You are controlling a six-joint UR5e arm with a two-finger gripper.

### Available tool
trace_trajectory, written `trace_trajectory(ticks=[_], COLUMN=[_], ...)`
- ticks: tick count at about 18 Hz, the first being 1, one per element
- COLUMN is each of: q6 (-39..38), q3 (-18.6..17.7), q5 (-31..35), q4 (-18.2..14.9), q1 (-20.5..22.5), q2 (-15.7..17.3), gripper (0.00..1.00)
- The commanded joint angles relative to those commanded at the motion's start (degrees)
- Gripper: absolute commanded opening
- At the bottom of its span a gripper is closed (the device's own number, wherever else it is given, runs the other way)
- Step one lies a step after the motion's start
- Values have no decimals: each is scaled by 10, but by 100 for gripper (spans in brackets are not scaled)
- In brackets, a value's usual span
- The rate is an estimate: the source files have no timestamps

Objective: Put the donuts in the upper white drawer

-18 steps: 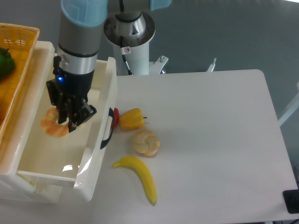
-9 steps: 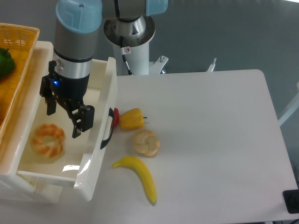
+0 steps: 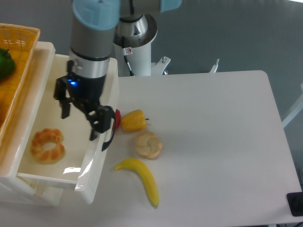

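Released half a second ago, the golden-orange ring donut with its bumpy, paler glaze now lies flat on the floor of the deep glossy cream-white plastic drawer, toward its near left corner, while the black two-finger gripper has shifted right, over the drawer's front panel with the curved black handle. Its jaws stand spread and hold nothing, apparently clearing the drawer now the drop is made. Further right on the white table sit a yellow bell pepper, a pale round bun and a banana.
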Motion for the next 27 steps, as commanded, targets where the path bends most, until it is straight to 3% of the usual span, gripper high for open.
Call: trace_trajectory(ticks=[7, 11, 14, 17, 20, 23, 27], q6=[51, 91, 111, 186, 244, 247, 247], q3=[-7, -10, -26, -30, -28, -27, -25], q5=[0, 2, 12, 63, 64, 69, 126], q4=[13, 13, 18, 18, 18, 32, 43], q1=[113, 153, 157, 178, 197, 199, 197], q2=[-8, -39, -67, -81, -104, -127, -155], gripper=[100, 100, 100, 100, 100, 100, 100])
